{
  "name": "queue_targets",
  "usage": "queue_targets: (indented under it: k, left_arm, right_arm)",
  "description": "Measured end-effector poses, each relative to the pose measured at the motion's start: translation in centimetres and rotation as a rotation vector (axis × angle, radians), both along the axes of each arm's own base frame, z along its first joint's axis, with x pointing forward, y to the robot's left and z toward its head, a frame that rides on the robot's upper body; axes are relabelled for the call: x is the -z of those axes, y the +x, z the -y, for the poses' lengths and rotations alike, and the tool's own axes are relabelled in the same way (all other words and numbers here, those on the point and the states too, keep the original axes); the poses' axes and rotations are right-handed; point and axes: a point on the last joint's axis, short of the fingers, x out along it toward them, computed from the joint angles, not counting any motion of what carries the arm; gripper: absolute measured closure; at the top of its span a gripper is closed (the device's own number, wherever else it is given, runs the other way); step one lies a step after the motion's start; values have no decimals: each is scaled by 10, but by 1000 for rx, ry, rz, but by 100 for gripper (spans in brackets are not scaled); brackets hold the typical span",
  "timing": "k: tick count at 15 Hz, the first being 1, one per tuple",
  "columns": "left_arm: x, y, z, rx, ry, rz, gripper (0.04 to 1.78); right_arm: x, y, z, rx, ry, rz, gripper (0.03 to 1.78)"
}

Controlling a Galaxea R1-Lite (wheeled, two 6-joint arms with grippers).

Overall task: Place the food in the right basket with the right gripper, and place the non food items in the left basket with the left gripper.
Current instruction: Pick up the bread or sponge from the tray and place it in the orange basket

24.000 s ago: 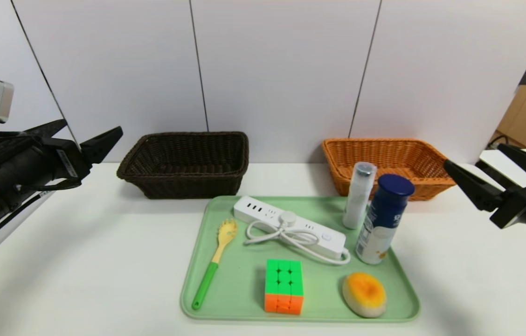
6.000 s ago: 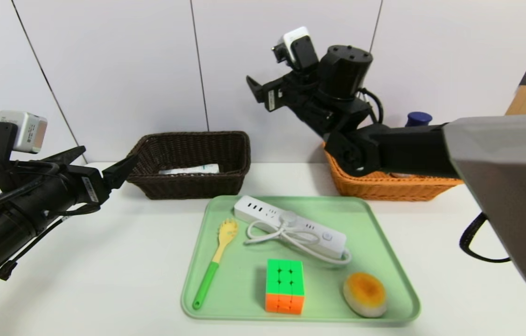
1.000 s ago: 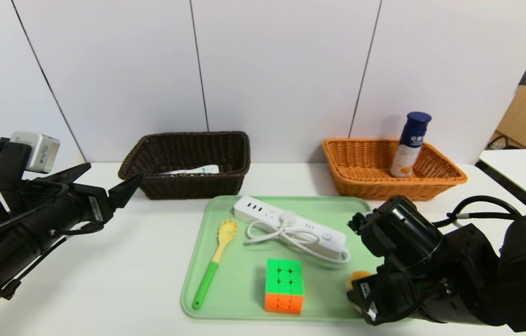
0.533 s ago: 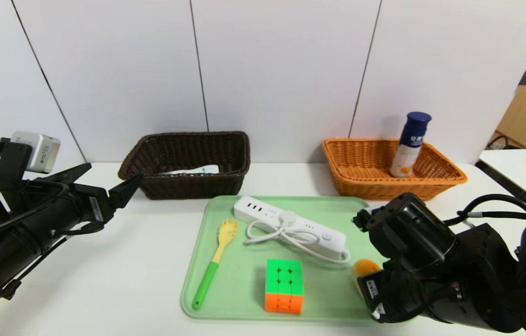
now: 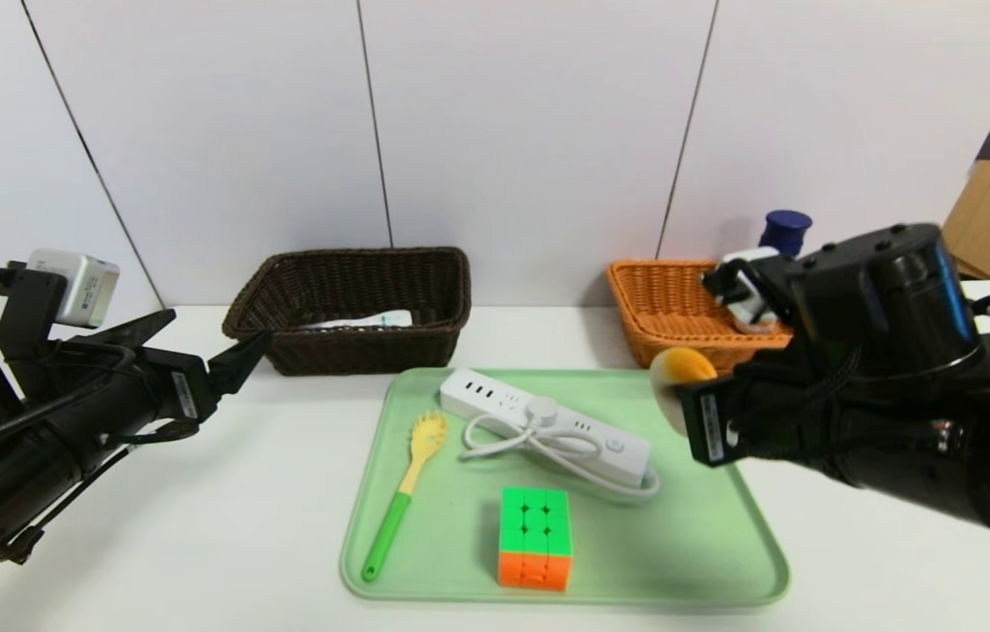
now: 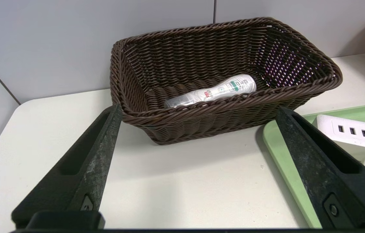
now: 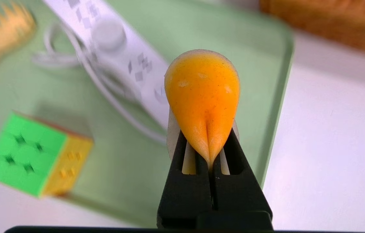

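Partly done, judging by layout: a white tube [image 6: 213,91] lies in the left basket [image 5: 350,307] and a bottle [image 5: 785,230] stands in the right basket [image 5: 679,307], while the power strip [image 5: 548,426], cube [image 5: 534,537] and spatula [image 5: 398,496] sit on the tray [image 5: 723,562]. Right tool [image 7: 211,147] is pressed tight on the bun [image 7: 202,94], squashing its near end, lifted above the tray's right edge, just short of the right basket. Left tool [image 6: 195,161] is spread wide and holds nothing, well above the tabletop [image 5: 223,491] near the left basket.

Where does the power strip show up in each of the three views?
Head view: power strip across the tray's far half.
Left wrist view: only its socket end, at the picture's edge on the tray.
Right wrist view: partly behind the bun.
Shared landmark: the green tray.
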Motion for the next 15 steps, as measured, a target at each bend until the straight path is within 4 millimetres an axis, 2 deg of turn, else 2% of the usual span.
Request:
queue_targets:
  k: [4,6,10,13,15]
  left_arm:
    - [0,1,0,1,0,-2,13]
    - [1,2,1,1,-1,-4,13]
    - [2,2,0,0,0,-10,13]
    - [2,2,0,0,-1,-11,13]
    - [2,2,0,0,-2,-9,13]
  right_arm:
    - [-28,35,17,68,22,158,173]
    - [-30,58,25,100,26,169,173]
    - [-23,109,39,189,7,163,173]
    - [-7,142,42,226,-10,137,173]
    - [4,157,41,238,-14,121,173]
